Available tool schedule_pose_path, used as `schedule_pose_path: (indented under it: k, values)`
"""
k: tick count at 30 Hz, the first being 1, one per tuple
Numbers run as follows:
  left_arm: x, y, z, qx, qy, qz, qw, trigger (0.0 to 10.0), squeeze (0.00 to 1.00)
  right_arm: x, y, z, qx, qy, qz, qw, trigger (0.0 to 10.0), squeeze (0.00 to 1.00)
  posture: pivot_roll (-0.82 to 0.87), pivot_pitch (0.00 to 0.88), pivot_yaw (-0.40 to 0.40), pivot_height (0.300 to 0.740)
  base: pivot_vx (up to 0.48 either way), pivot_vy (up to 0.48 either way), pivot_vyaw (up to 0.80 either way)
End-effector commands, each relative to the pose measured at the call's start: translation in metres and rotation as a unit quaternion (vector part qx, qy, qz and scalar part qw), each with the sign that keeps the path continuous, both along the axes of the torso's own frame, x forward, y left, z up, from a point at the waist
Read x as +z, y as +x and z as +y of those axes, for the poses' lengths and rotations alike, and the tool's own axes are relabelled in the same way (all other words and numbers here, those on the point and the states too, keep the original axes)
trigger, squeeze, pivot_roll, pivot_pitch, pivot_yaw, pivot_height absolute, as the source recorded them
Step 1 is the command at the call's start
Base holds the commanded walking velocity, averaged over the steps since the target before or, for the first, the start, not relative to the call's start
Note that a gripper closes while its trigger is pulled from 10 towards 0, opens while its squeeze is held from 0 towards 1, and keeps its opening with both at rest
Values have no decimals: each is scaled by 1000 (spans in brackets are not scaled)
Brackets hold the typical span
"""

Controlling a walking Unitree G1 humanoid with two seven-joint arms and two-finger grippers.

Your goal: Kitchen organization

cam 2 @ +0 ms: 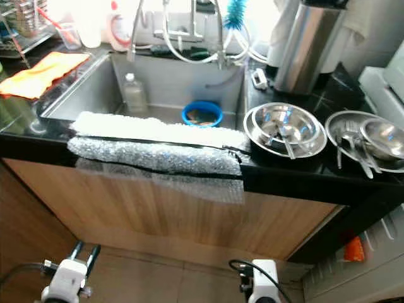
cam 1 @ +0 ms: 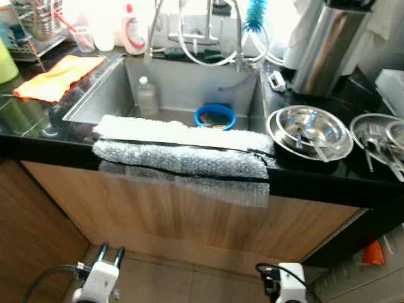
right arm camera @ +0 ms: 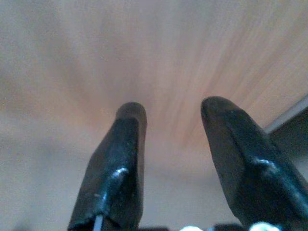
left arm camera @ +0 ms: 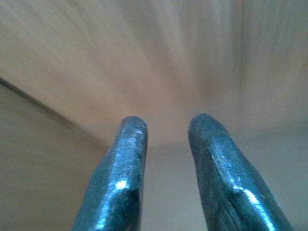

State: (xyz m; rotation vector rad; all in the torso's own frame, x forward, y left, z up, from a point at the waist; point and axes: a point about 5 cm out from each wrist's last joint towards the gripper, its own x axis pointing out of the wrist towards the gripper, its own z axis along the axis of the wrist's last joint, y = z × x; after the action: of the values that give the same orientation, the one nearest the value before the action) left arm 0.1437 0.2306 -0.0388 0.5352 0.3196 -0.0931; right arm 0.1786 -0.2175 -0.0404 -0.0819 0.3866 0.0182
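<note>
A steel sink (cam 1: 183, 88) is set in a black counter (cam 1: 38, 142) in front of me. In it are a blue bowl (cam 1: 214, 116) and a clear plastic bottle (cam 1: 146, 96). Bubble wrap (cam 1: 180, 154) is draped over the sink's front edge. To the right of the sink are nested steel bowls (cam 1: 309, 131) holding cutlery, and steel plates (cam 1: 379, 136) with forks. My left gripper (left arm camera: 166, 125) hangs low before the wooden cabinet front (cam 1: 189, 214), open and empty. My right gripper (right arm camera: 171, 108) also hangs low, open and empty.
An orange cloth (cam 1: 58, 77) lies on the counter at the left, near a dish rack (cam 1: 35, 28). A soap bottle (cam 1: 131, 30), the faucet (cam 1: 208, 38) and a blue brush (cam 1: 254, 14) stand behind the sink. A tall steel canister (cam 1: 325, 47) stands at the back right.
</note>
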Motion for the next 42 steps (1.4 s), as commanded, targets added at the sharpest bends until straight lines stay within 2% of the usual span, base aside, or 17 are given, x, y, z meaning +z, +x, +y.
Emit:
schedule_pose_path:
  k: [1, 4, 5, 6, 7, 8, 10, 12, 13, 17, 22, 26, 27, 32, 35, 37, 42]
  values:
    - [21, 22, 10, -23, 93, -48, 994, 10000, 0, 13, 4, 3, 12, 1, -40, 999, 10000, 0, -54, 44, -35, 740, 0, 0, 0]
    - [7, 15, -4, -22, 92, -33, 995, 10000, 0, 23, 1, 3, 6, -8, -57, 998, 10000, 0, -59, 50, -35, 740, 0, 0, 0]
    - [-1, 10, -24, -24, 83, -28, 996, 10000, 0, 25, 1, 2, -2, -7, -63, 998, 10000, 0, -62, 53, -35, 740, 0, 0, 0]
    - [1, 9, -29, -27, 79, -32, 996, 10000, 0, 28, 1, 2, -9, -7, -69, 998, 10000, 0, -62, 53, -35, 740, 0, 0, 0]
    - [0, 11, -28, 25, -38, -2, 999, 10000, 0, 30, 1, 2, -14, -6, -73, 997, 10000, 0, -70, 55, -33, 740, 0, 0, 0]
    - [17, 19, -5, 62, -132, -19, 989, 10000, 0, 34, 0, 2, -16, -3, -81, 997, 10000, 0, -74, 57, -33, 740, 0, 0, 0]
    - [30, 25, 11, 64, -104, -40, 992, 10000, 0, 37, -3, 3, -18, 1, -87, 996, 10000, 0, -73, 58, -32, 740, 0, 0, 0]
    - [34, 27, 12, 69, -98, -43, 992, 10000, 0, 40, -5, 3, -20, 3, -88, 996, 10000, 0, -72, 58, -31, 740, 0, 0, 0]
    - [45, 30, 10, 75, -93, -54, 991, 10000, 0, 44, -8, 4, -24, 5, -88, 996, 10000, 0, -71, 59, -29, 740, 0, 0, 0]
    - [87, 36, 13, 117, -120, -127, 978, 10000, 0, 64, -17, 5, -37, -5, -101, 994, 10000, 0, -66, 59, -20, 740, 0, 0, 0]
    - [112, 33, 33, 145, -134, -172, 965, 10000, 0, 85, -20, 4, -45, -23, -128, 990, 10000, 0, -59, 50, -10, 740, 0, 0, 0]
    - [121, 32, 37, 151, -128, -185, 963, 10000, 0, 93, -21, 3, -51, -29, -137, 989, 10000, 0, -56, 43, -8, 740, 0, 0, 0]
    - [135, 33, 36, 153, -130, -197, 960, 10000, 0, 103, -21, 1, -59, -39, -146, 987, 10000, 0, -58, 39, -5, 740, 0, 0, 0]
    - [165, 43, 30, 153, -136, -232, 951, 10000, 0, 123, -14, 1, -69, -49, -169, 982, 10000, 0, -46, 21, -7, 740, 0, 0, 0]
    - [178, 54, 23, 125, -136, -251, 950, 10000, 0, 132, -8, 3, -70, -50, -183, 979, 10000, 0, -49, 8, -8, 740, 0, 0, 0]
    - [194, 74, 8, 95, -154, -274, 945, 10000, 0, 141, 5, 9, -57, -48, -201, 977, 10000, 0, -48, 0, -13, 740, 0, 0, 0]
    - [204, 86, -14, 56, -172, -278, 943, 10000, 0, 144, 14, 13, -64, -39, -208, 975, 10000, 0, -49, 0, -11, 740, 0, 0, 0]
